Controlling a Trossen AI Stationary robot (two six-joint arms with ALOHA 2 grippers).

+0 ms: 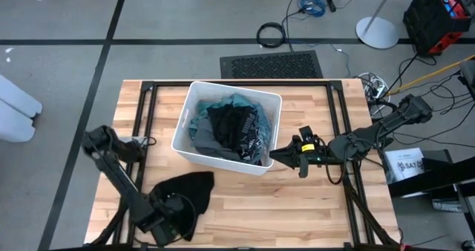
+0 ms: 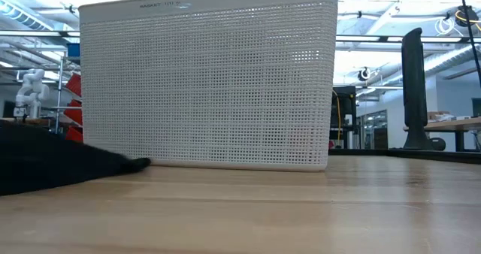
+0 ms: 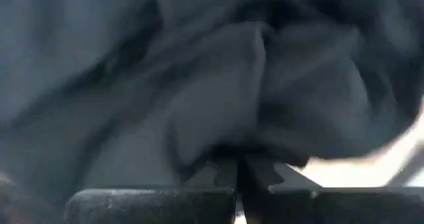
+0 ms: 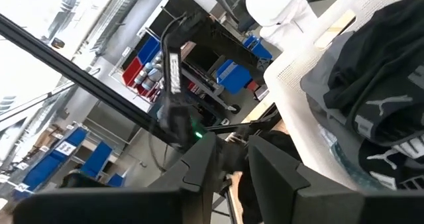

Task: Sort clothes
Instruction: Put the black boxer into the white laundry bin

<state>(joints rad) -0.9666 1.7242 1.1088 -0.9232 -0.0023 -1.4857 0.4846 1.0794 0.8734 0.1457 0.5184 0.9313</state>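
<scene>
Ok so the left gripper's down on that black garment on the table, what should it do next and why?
Probably lift. The left gripper looks shut on a fold of the black garment, which lies on the table outside the white bin. Raising it a little would show whether the pinch holds. The right gripper waits beside the bin.

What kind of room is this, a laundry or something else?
Probably a robotics lab or workshop, not a laundry: a wooden table on a metal frame, loose cables on the floor, and blue storage bins on shelving behind.

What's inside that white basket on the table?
The white basket holds a heap of clothes: black on top, teal and grey beneath. Anything deeper is covered by the heap.
</scene>
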